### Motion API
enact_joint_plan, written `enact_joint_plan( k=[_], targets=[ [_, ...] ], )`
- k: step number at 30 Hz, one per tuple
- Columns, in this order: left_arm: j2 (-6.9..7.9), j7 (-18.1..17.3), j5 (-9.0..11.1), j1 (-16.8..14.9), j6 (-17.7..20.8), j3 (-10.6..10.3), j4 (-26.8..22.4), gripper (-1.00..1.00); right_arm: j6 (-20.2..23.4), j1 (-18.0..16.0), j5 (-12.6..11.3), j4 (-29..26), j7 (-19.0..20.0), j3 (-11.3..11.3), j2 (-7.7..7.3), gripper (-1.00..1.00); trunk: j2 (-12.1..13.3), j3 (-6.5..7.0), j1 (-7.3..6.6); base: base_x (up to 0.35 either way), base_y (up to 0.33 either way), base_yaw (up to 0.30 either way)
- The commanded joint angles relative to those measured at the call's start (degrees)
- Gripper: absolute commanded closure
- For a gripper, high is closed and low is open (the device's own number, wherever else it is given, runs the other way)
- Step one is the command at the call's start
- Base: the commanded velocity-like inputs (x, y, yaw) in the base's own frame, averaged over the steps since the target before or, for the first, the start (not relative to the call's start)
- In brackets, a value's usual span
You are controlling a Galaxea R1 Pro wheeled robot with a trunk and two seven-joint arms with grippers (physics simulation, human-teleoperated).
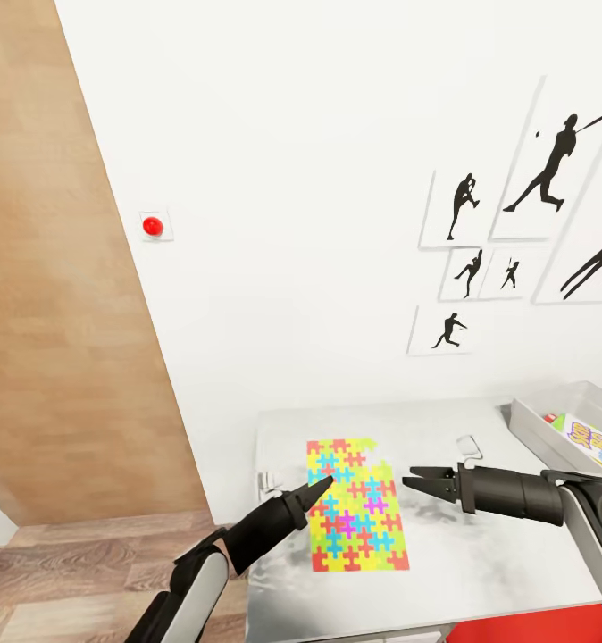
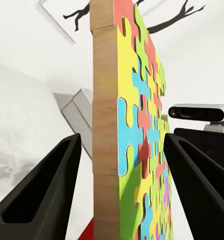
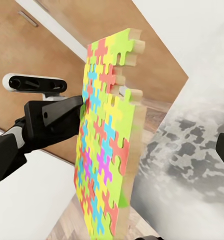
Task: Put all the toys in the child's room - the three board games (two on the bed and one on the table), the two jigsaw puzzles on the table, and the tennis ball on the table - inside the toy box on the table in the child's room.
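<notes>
Head view shows us facing the white wall of the child's room, with our two arms reaching over the table (image 1: 480,572). Our left gripper (image 1: 312,493) comes in at the near-left edge of the jigsaw puzzle (image 1: 355,505), and our right gripper (image 1: 423,480) points at its opposite side from the right.

From the left wrist, our fingers (image 2: 42,195) stand parted with the puzzle's wooden edge (image 2: 104,125) between them; they hold the board there, so the left gripper is clamped on it. The puzzle looks raised off the table, and our left gripper carries it. From the right wrist we see the coloured face (image 3: 104,145) and the left gripper (image 3: 67,117) at the far edge. Our right fingers are set apart.

We judge this two-sided approach suits a thin flat square that is hard to pinch off a tabletop, one side steadying as the other gets under an edge.

The toy box (image 1: 564,420) sits at the table's right, well apart from the puzzle, with a board game (image 1: 591,444) already inside. Its printed lettering is too small for us to read. The sports silhouette pictures (image 1: 506,232) carry no words.
</notes>
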Motion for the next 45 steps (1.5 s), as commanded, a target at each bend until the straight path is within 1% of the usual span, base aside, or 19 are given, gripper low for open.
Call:
enact_joint_plan(
  k=[1,9,15,21,23,26,29,30,33,34,37,45],
  targets=[
    [-0.10,0.03,0.50,-0.06,0.44,-0.02,0.05,1.00,0.24,-0.06,0.05,-0.01,0.18,0.00,0.01,-1.00,-0.13,-0.13,0.04,0.000,0.000,0.000],
    [-0.62,0.07,-0.36,-0.09,0.23,-0.13,0.20,1.00,0.24,-0.09,0.06,-0.01,0.15,0.05,0.07,-1.00,-0.13,-0.13,0.04,0.000,0.000,0.000],
    [-1.03,0.08,-0.65,-0.10,0.19,-0.15,0.13,1.00,0.24,-0.10,0.06,0.09,0.15,0.07,0.08,-1.00,-0.13,-0.13,0.04,0.000,0.000,0.000],
    [-1.12,-0.01,-0.76,-0.10,0.17,-0.14,-0.29,1.00,0.24,-0.22,0.06,1.20,0.10,0.10,0.12,-1.00,-0.13,-0.13,0.04,0.000,0.000,0.000],
    [-1.15,0.01,-0.79,-0.10,0.17,-0.13,-0.44,1.00,0.24,-0.56,0.08,2.32,0.10,0.14,0.15,-1.00,-0.13,-0.13,0.04,0.000,0.000,0.000],
    [-1.18,0.04,-0.81,-0.10,0.16,-0.10,-0.54,1.00,0.24,-1.10,0.07,3.38,0.12,0.60,0.39,-1.00,-0.13,-0.13,0.04,0.000,0.000,0.000],
    [-1.20,0.06,-0.83,-0.10,0.16,-0.08,-0.62,1.00,0.24,-1.73,0.07,4.79,0.13,2.27,0.86,-1.00,-0.13,-0.13,0.04,0.000,0.000,0.000],
    [-1.20,0.06,-0.83,-0.10,0.16,-0.08,-0.62,1.00,0.24,-1.73,0.07,4.79,0.13,2.27,0.86,-1.00,-0.13,-0.13,0.04,0.000,0.000,0.000],
    [-1.21,0.07,-0.84,-0.10,0.16,-0.07,-0.70,1.00,0.24,-2.29,0.08,6.01,0.10,4.03,1.16,-1.00,-0.13,-0.13,0.04,0.000,0.000,0.000],
    [-1.21,0.07,-0.84,-0.10,0.16,-0.07,-0.70,1.00,0.24,-2.29,0.08,6.01,0.10,4.03,1.16,-1.00,-0.13,-0.13,0.04,0.000,0.000,0.000],
    [-1.22,0.08,-0.84,-0.10,0.16,-0.06,-0.75,1.00,0.24,-2.68,0.11,6.72,0.10,5.23,1.54,-1.00,-0.13,-0.13,0.04,0.000,0.000,0.000],
    [-1.25,0.08,-0.84,-0.48,0.16,-0.06,-0.78,1.00,0.24,-2.98,0.14,7.32,0.13,6.17,1.90,-1.00,-0.13,-0.13,0.04,0.000,0.000,0.000]
  ],
)
